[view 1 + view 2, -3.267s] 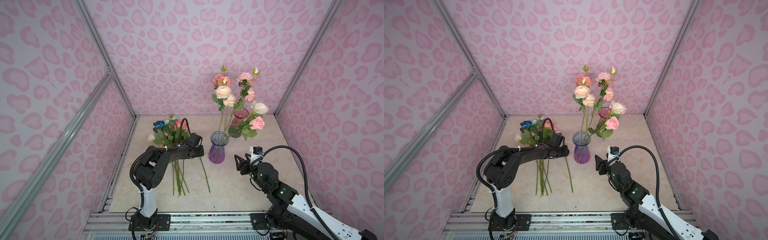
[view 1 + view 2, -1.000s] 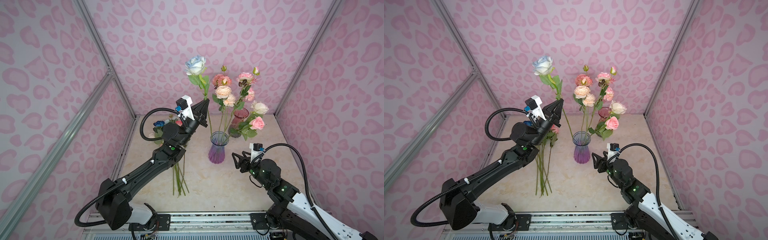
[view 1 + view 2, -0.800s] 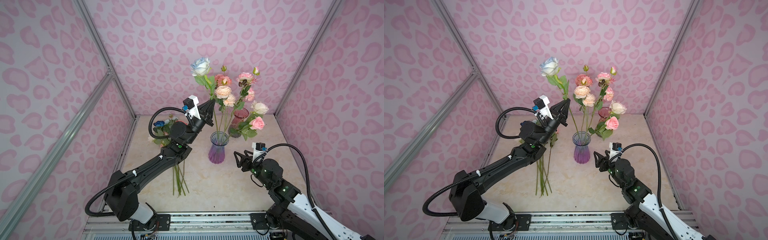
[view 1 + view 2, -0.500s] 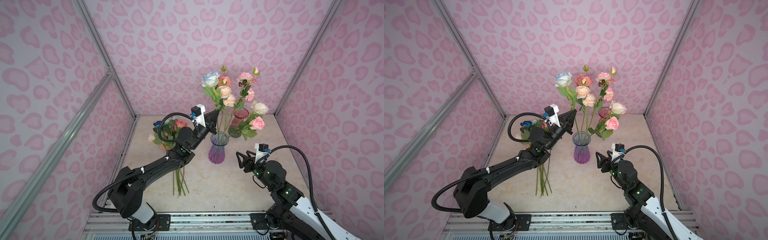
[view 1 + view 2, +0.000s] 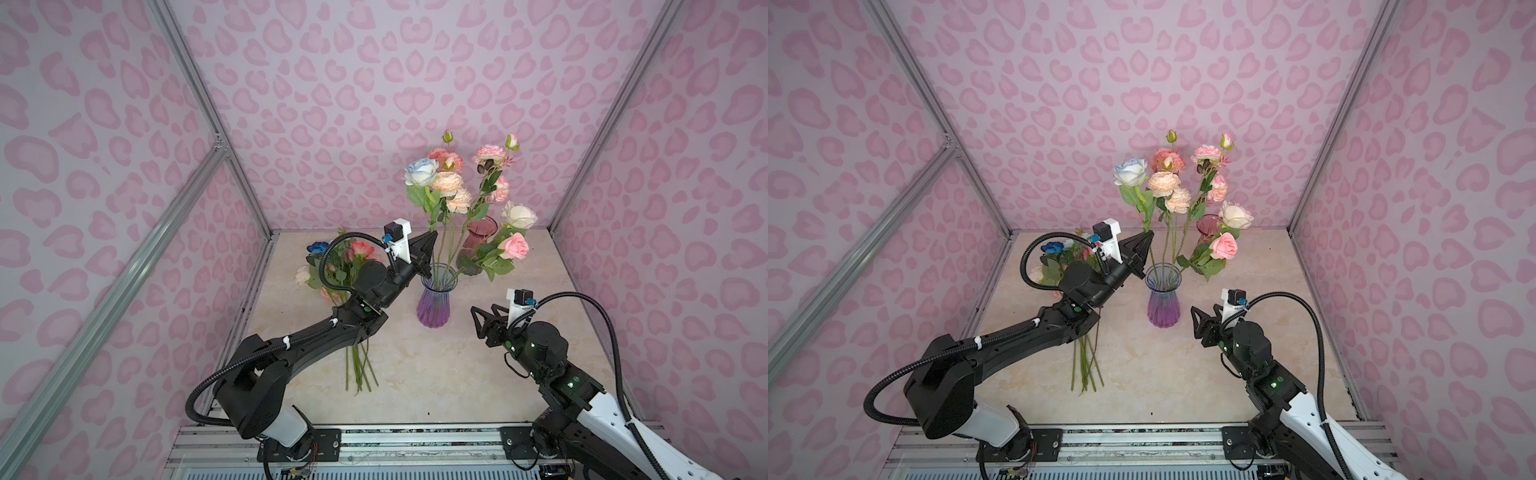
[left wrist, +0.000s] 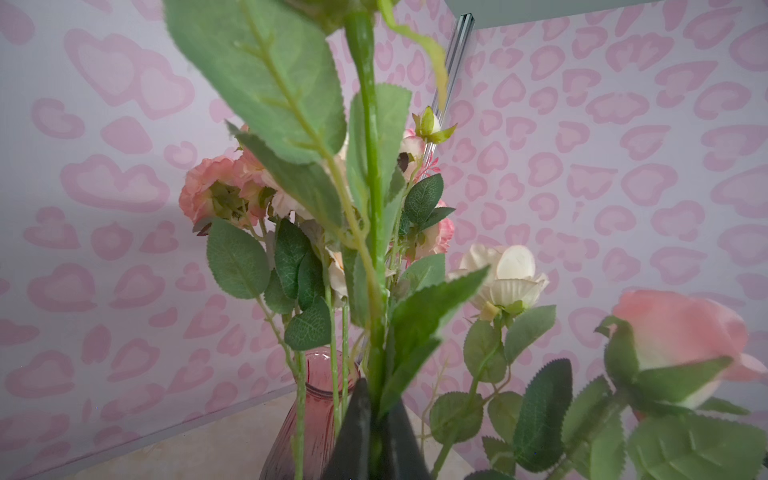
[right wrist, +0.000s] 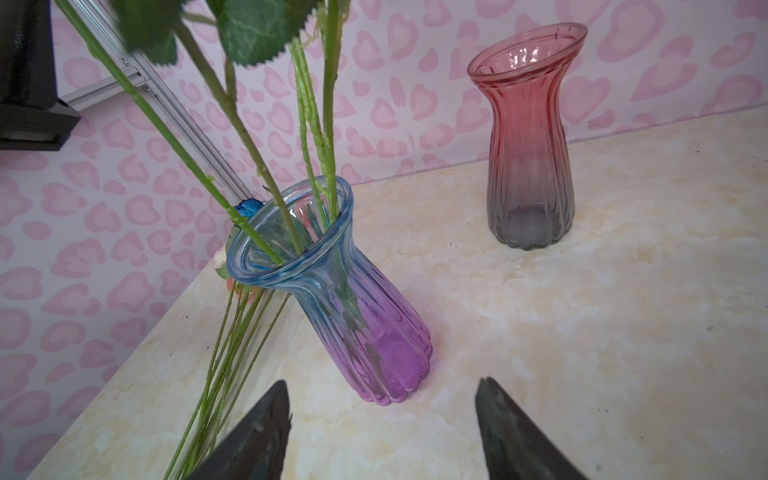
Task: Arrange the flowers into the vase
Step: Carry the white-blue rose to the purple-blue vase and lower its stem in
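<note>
At the vase (image 5: 433, 305) mouth, the pale blue rose (image 5: 420, 171) may snag on release
In both top views the left gripper (image 5: 430, 255) pinches it just above the vase; in the left wrist view, leaves (image 6: 266, 75) crowd the shut jaws and could catch; in the right wrist view, the right gripper (image 7: 383, 386) gapes empty nearby

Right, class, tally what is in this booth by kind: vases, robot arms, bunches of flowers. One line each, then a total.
Vases: 2 (purple vase, red vase)
Arms: 2 (left arm, right arm)
Flower bunches: 2 (standing bunch in the purple vase, lying bunch on the table)
Total: 6
</note>
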